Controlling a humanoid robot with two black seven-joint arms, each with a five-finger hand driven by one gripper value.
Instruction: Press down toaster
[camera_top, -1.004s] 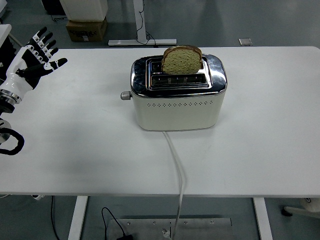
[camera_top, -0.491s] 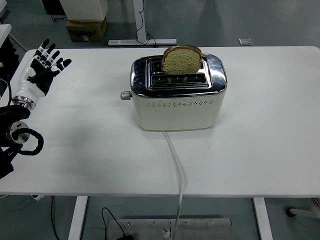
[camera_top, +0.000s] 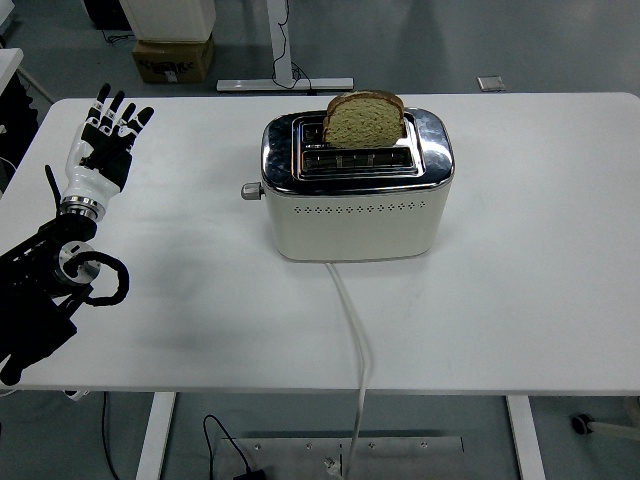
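A cream and chrome toaster (camera_top: 355, 195) stands in the middle of the white table (camera_top: 520, 280). A slice of brown bread (camera_top: 364, 120) stands up out of its far slot. Its lever knob (camera_top: 250, 191) sticks out of the left end, in the raised position. My left hand (camera_top: 108, 140) is over the table's left part, well left of the toaster, fingers spread and pointing away, holding nothing. The right arm is out of view.
The toaster's white cord (camera_top: 355, 340) runs from its front over the table's near edge. A cardboard box (camera_top: 172, 58) and a desk leg base (camera_top: 285, 84) stand on the floor beyond the table.
My left arm has moved in from the left edge toward the right and forward over the table, and the hand has turned to point away. The toaster and bread are unchanged.
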